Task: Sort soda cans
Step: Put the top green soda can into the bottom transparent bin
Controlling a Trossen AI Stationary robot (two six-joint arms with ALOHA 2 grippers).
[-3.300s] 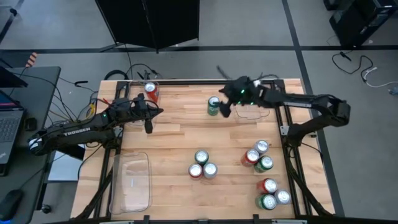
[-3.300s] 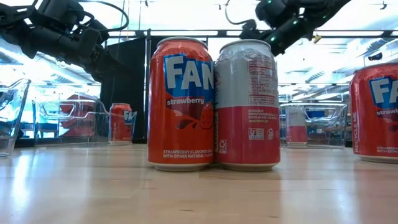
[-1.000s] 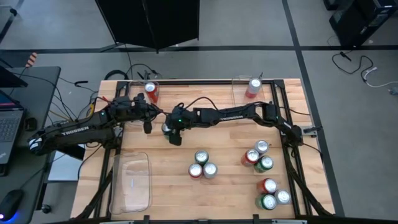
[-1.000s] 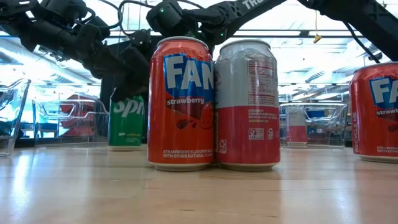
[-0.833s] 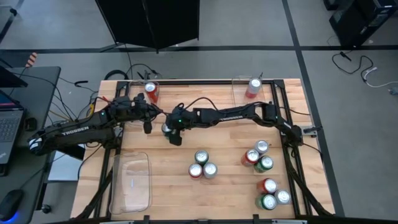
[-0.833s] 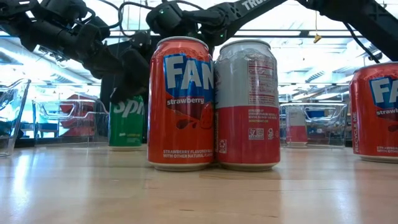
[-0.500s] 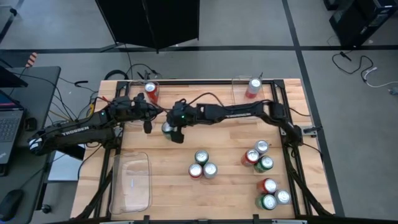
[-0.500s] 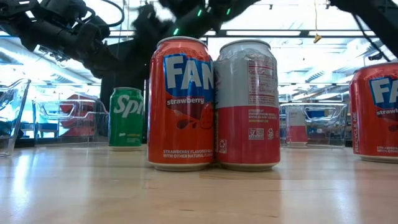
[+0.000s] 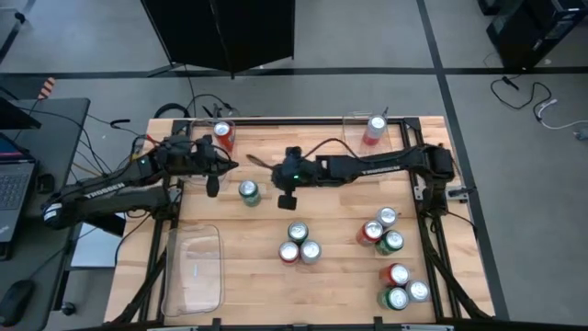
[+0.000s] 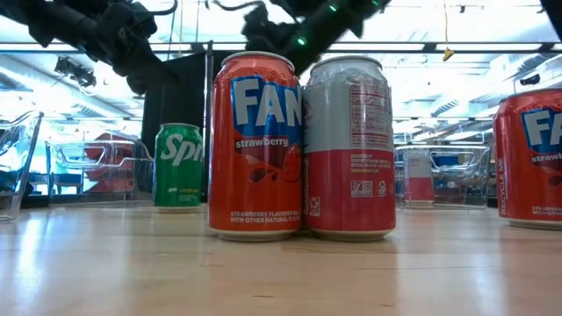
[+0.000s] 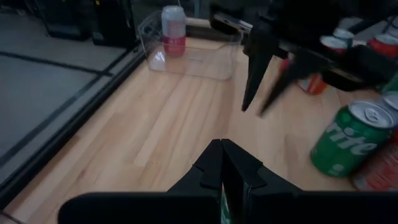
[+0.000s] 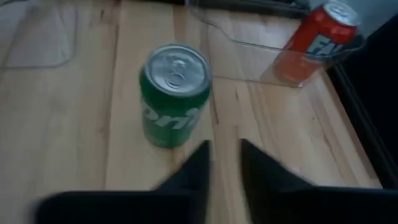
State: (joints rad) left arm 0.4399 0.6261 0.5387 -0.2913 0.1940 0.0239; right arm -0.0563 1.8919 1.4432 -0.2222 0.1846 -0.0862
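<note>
High view shows the right end effector [image 9: 287, 199], empty with fingers nearly together, now drawn back right of the green can [image 9: 248, 191] it has just released upright on the counter [image 9: 340, 267], within reach of the closed left end effector [image 9: 213, 187] for a likely handover.

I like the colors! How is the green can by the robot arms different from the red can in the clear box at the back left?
The green can stands on the bare wooden table, while the red can stands inside a clear bin. The green one reads Sprite, and the red one shows white letters starting with F. The green can sits nearer the table's middle, and the red can is at the far left corner. Both stand upright with silver tops, and neither is held.
</note>
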